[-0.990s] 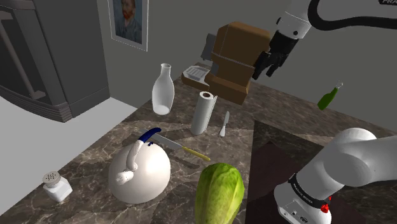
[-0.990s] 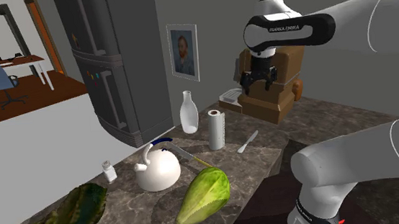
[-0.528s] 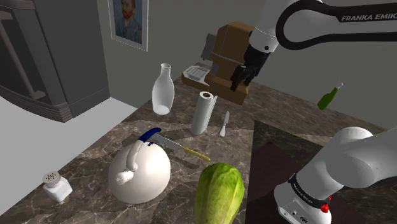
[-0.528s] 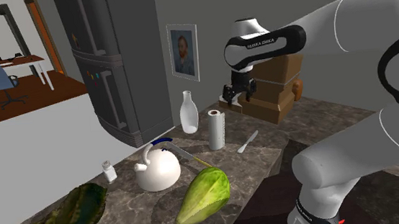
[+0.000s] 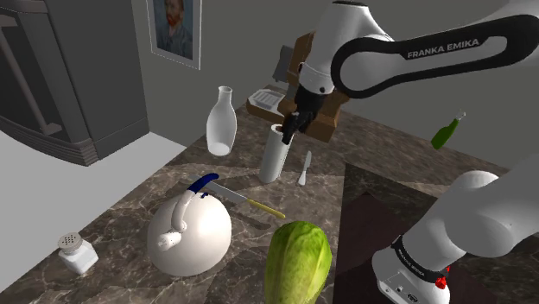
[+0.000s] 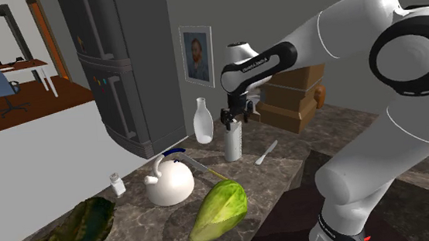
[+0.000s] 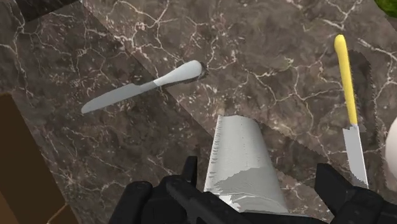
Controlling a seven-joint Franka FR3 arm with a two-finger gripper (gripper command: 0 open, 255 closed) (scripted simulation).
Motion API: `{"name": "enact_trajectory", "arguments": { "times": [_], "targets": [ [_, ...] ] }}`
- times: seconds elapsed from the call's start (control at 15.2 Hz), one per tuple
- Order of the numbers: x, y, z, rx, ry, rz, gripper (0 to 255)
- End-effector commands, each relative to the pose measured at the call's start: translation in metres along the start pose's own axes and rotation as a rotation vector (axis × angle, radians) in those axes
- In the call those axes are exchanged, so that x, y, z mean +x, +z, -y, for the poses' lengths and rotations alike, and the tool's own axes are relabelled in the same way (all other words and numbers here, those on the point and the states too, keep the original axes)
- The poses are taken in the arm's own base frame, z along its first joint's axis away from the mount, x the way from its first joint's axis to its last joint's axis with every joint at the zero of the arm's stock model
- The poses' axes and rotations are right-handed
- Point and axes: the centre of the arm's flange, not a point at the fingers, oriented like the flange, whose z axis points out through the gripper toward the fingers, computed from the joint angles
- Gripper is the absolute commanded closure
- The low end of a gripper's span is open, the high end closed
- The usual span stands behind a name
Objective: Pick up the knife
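Observation:
A plain grey knife lies flat on the dark marble counter, beside the paper towel roll. A second knife with a yellow handle lies between the roll and the white kettle. My gripper hovers right over the top of the roll, open. Its fingers stand apart either side of the roll and hold nothing. The grey knife lies ahead of the gripper, apart from it.
A pale bottle stands behind the roll. A brown boxy machine sits at the counter's back. A green lettuce and a salt shaker are near the front. A small green bottle is at the shoulder view's right.
The arm has swung from in front of the brown machine toward the shoulder view's left and downward. The gripper now hangs over the paper towel roll. Nothing on the counter has moved.

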Motion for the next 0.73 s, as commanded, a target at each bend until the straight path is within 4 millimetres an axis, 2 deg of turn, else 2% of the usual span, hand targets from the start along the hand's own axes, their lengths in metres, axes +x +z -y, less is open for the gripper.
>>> {"name": "enact_trajectory", "arguments": {
  "times": [0.0,0.66],
  "targets": [
    [0.007,0.017,0.020,0.003,-0.038,0.005,0],
    [0.038,0.099,0.119,0.012,-0.222,0.031,0]
  ]
}}
